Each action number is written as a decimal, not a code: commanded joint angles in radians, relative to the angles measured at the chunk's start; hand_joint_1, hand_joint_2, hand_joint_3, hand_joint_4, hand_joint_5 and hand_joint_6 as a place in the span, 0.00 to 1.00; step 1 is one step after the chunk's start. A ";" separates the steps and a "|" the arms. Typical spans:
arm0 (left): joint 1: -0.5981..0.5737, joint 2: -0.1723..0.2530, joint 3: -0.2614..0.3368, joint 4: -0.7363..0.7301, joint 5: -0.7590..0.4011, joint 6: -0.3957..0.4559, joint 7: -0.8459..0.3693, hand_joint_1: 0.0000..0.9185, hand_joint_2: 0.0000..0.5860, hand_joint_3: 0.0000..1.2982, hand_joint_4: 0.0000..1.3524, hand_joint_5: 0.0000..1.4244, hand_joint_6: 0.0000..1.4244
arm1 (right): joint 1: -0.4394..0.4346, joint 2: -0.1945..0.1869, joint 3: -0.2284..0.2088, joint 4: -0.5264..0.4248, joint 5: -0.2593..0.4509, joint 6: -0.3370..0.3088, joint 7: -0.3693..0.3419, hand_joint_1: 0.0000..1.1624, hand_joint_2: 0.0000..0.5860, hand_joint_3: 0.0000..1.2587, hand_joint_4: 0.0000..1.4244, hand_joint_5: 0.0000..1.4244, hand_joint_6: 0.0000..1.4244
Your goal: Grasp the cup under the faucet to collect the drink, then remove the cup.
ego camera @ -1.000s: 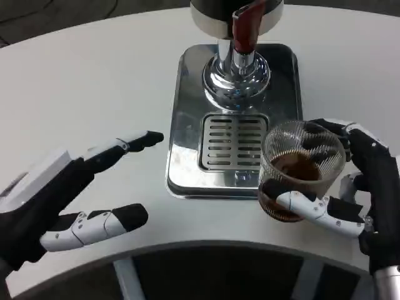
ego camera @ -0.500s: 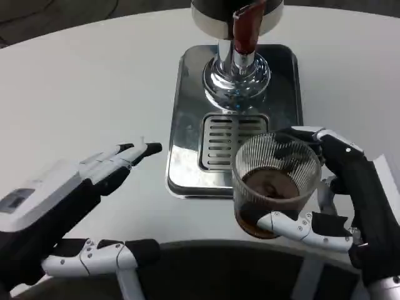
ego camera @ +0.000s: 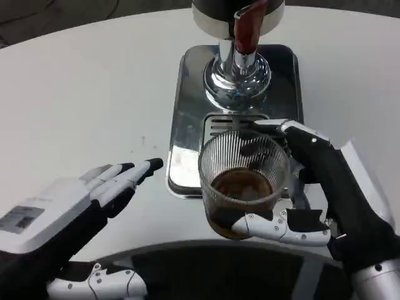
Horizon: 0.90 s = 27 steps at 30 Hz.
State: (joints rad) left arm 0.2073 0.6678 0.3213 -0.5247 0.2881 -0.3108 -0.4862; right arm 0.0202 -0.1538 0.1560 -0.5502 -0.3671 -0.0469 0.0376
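The right hand (ego camera: 325,200) is seen at the lower right, its black palm turned inward and its fingers (ego camera: 275,226) wrapped round a ribbed glass cup (ego camera: 242,184), which is held upright and partly filled with a dark drink. The cup is carried above the near edge of the steel drip tray (ego camera: 187,106), in front of the slotted grate (ego camera: 219,125) and clear of the faucet (ego camera: 245,28) with its dark red handle at the top of the picture. The left hand (ego camera: 69,219) is held low at the lower left, palm down, its fingers spread apart and extended toward the tray, with nothing grasped. Bare white tabletop (ego camera: 94,87) is left open to the left of the tray and beyond it on the right; the rounded near edge of the tabletop lies just below both hands. Compared with the frames before, the cup has been drawn leftward and nearer to the camera, and the left hand has been shifted lower in the picture.
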 commanded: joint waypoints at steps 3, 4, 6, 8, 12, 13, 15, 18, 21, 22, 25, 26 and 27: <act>0.075 0.008 0.044 -0.069 0.045 0.051 -0.013 0.00 0.14 0.00 0.00 0.00 0.00 | -0.022 -0.012 0.019 -0.010 0.052 -0.064 0.038 0.91 0.15 0.76 0.78 0.90 0.99; 0.084 0.005 0.050 -0.078 0.049 0.061 -0.013 0.00 0.14 0.00 0.00 0.00 0.00 | -0.022 -0.013 0.021 -0.009 0.056 -0.066 0.043 0.91 0.15 0.76 0.78 0.90 0.99; 0.095 0.003 0.057 -0.092 0.055 0.075 -0.012 0.00 0.14 0.00 0.00 0.00 0.00 | -0.020 -0.016 0.028 -0.011 0.065 -0.067 0.055 0.91 0.15 0.76 0.78 0.90 0.99; 0.107 0.002 0.063 -0.105 0.057 0.086 -0.013 0.00 0.14 0.00 0.00 0.00 0.00 | -0.018 -0.016 0.035 -0.012 0.071 -0.068 0.064 0.91 0.15 0.76 0.78 0.90 0.99; 0.135 -0.004 0.077 -0.130 0.065 0.100 -0.012 0.00 0.14 0.00 0.00 0.00 0.00 | -0.010 -0.016 0.050 -0.016 0.075 -0.068 0.079 0.91 0.15 0.76 0.78 0.91 0.99; 0.140 -0.005 0.079 -0.134 0.065 0.102 -0.011 0.00 0.14 0.00 0.00 0.00 0.00 | -0.008 -0.016 0.053 -0.018 0.076 -0.067 0.081 0.91 0.15 0.76 0.78 0.91 0.99; 0.149 -0.007 0.082 -0.139 0.065 0.103 -0.011 0.00 0.14 0.00 0.00 0.00 0.00 | -0.005 -0.017 0.057 -0.020 0.077 -0.066 0.086 0.91 0.15 0.76 0.78 0.91 0.99; 0.164 -0.008 0.089 -0.140 0.058 0.087 -0.007 0.00 0.14 0.00 0.00 0.00 0.00 | -0.007 -0.017 0.061 -0.025 0.080 -0.061 0.095 0.91 0.15 0.76 0.78 0.91 0.99; 0.173 -0.009 0.094 -0.140 0.047 0.063 -0.003 0.00 0.14 0.00 0.00 0.00 0.00 | -0.010 -0.017 0.060 -0.027 0.081 -0.057 0.100 0.91 0.15 0.76 0.78 0.91 0.99; 0.175 -0.010 0.095 -0.140 0.044 0.055 -0.003 0.00 0.14 0.00 0.00 0.00 0.00 | -0.009 -0.016 0.060 -0.029 0.081 -0.056 0.102 0.91 0.15 0.76 0.78 0.91 0.99; 0.180 -0.010 0.095 -0.143 0.043 0.039 -0.005 0.00 0.14 0.00 0.00 0.00 0.00 | -0.004 -0.016 0.060 -0.034 0.082 -0.053 0.108 0.91 0.15 0.77 0.78 0.91 0.99; 0.181 -0.010 0.093 -0.143 0.043 0.036 -0.006 0.00 0.14 0.00 0.00 0.00 0.00 | -0.002 -0.017 0.060 -0.036 0.081 -0.053 0.109 0.91 0.15 0.77 0.78 0.91 0.99; 0.181 -0.007 0.091 -0.144 0.045 0.033 -0.008 0.00 0.14 0.00 0.00 0.00 0.00 | 0.001 -0.017 0.060 -0.038 0.081 -0.053 0.110 0.91 0.15 0.77 0.79 0.91 0.99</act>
State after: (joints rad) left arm 0.3719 0.6602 0.4116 -0.6580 0.3295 -0.2641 -0.4899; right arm 0.0132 -0.1740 0.2072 -0.5522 -0.3068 -0.0644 0.1428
